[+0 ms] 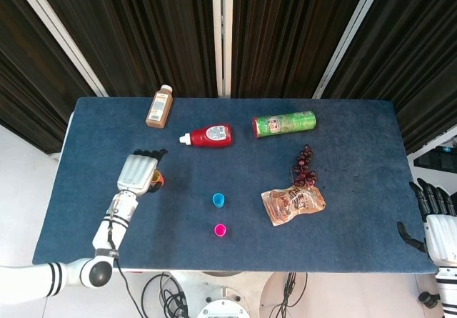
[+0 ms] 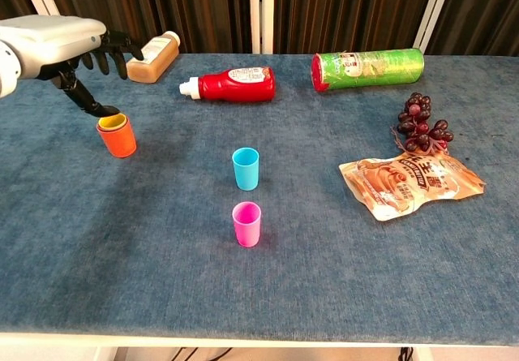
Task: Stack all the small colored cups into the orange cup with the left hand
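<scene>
The left hand [image 2: 61, 40] hangs just above the orange cup [image 2: 118, 138], holding nothing: its fingers [image 2: 113, 50] are spread apart, and the thumb reaches down to the rim of the yellow cup [image 2: 112, 121] nested inside. Whether the thumb tip actually touches that rim cannot be told from either view. The orange cup stands right below the fingertips, upright, mouth up, its long axis vertical, with only the yellow rim showing above it.

The main risk is the thumb. If it is touching the rim and the hand pulls away sideways, it could drag the stack over or lift the yellow cup back out. A straight rise would be safer.

The blue cup [image 2: 245, 169] and the pink cup [image 2: 246, 224] stand well apart from the fingers, toward the table's middle, both upright with mouths up. They are light and narrow, so an off-centre closing of the fingers could knock either one down and send it rolling.

The right hand [image 1: 437, 219] sits at the table's right edge, fingers apart, holding nothing.
</scene>
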Robot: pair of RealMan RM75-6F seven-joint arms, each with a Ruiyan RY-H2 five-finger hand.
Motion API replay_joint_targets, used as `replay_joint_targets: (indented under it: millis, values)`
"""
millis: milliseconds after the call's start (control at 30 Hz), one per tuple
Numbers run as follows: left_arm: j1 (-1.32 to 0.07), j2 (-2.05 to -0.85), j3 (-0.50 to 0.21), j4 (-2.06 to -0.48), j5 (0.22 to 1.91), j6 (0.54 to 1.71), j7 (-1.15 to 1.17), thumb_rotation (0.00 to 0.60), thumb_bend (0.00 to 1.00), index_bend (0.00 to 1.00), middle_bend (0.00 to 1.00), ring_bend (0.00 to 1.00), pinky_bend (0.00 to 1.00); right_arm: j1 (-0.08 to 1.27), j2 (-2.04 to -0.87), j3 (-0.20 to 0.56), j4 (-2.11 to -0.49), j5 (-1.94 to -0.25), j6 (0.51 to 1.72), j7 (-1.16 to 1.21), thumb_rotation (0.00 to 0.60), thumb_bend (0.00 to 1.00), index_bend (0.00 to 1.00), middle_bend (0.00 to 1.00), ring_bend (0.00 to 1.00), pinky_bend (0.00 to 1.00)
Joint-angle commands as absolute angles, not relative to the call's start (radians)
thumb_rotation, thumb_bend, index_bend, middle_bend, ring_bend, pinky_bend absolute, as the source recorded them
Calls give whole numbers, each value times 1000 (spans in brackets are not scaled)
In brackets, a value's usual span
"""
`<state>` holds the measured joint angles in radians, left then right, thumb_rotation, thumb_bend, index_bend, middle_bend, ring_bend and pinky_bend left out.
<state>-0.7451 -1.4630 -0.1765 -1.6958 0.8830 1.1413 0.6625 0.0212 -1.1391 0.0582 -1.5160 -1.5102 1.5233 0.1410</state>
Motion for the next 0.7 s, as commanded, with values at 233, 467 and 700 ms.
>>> replay_joint_targets:
  millis: [233, 467, 700]
  values:
    - [-805, -1518, -108, -1846, 971, 1123, 797, 600, 225, 249, 324, 299, 305, 21, -1144, 53, -1519, -1519, 1524, 136, 600, 274, 0, 0, 0, 0]
    - [-854, -1642, -104, -1774, 894, 1096, 868, 600, 225, 252, 326, 309, 319, 19, -1149, 51, -1502, -1519, 1524, 157, 600, 274, 0, 0, 0, 0]
    - [-892, -1719, -113, -1681, 880, 1078, 887, 600, 225, 252, 326, 309, 319, 21, -1149, 55, -1479, -1510, 1515, 185, 600, 274, 0, 0, 0, 0]
